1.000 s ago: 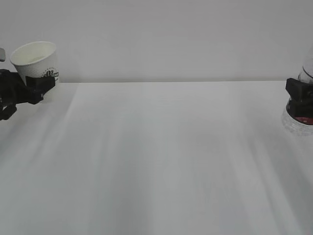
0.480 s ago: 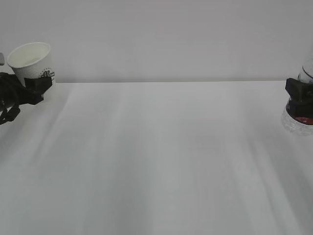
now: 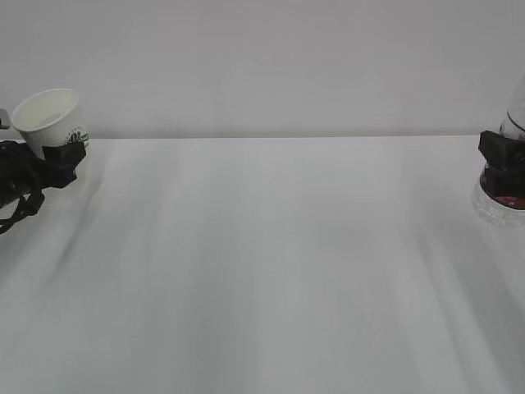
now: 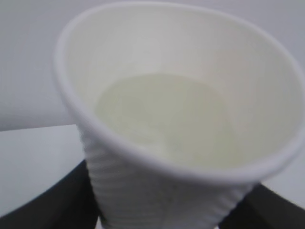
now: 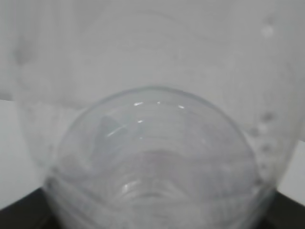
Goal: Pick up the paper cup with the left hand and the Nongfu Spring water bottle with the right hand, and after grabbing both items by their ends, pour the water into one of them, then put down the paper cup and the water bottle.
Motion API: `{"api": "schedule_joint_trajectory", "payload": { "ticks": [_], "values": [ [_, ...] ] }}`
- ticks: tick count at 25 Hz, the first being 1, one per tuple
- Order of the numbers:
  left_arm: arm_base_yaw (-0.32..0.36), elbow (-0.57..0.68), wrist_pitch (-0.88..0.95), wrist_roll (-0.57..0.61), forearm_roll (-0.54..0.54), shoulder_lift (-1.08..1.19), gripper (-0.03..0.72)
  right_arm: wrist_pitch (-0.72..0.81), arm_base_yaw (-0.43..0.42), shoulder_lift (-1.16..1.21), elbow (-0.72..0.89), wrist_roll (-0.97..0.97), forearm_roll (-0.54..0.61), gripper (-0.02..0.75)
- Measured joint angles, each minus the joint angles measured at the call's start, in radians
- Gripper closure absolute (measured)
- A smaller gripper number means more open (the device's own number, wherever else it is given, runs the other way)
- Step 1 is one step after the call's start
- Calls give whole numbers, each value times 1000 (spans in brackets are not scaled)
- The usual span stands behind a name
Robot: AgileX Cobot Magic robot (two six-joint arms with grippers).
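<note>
Paper cup (image 3: 49, 117) clamped in left hand (image 3: 51, 158), carried lower and further left of white table (image 3: 271, 263) than a second ago — set-down judged under way. Nongfu Spring water bottle (image 3: 502, 201) gripped by right hand (image 3: 502, 156) at table's right edge — unmoved.

The paper cup (image 3: 51, 116) is matt white paper, its outer wall finely ribbed and dotted where the black fingers (image 4: 43, 210) close on it, with a dark printed logo just above the grip; inside, the wall is smooth and dull, down to a pale liquid surface. The left hand (image 3: 57, 164) is matt black plastic, with thin black cables trailing behind it. The water bottle (image 5: 152, 157) in the right hand (image 3: 502, 156) is clear, glossy, ribbed plastic catching small highlights, with a red label below the grip. The table (image 3: 279, 271) is smooth, matt white.
</note>
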Motion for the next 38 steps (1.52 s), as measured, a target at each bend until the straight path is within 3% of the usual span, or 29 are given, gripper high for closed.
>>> {"api": "schedule_joint_trajectory", "payload": {
  "ticks": [11,30,32,38],
  "values": [
    [0,0,-31,44,-122,44,211,0,0,0,0,0,-6,235],
    [0,-3,-150,49,-162,172,210,0,0,0,0,12,-9,235],
    [0,-3,-149,49,-146,172,190,0,0,0,0,12,-9,235],
    [0,-4,-149,49,-107,174,24,0,0,0,0,12,-9,235]
  ]
}}
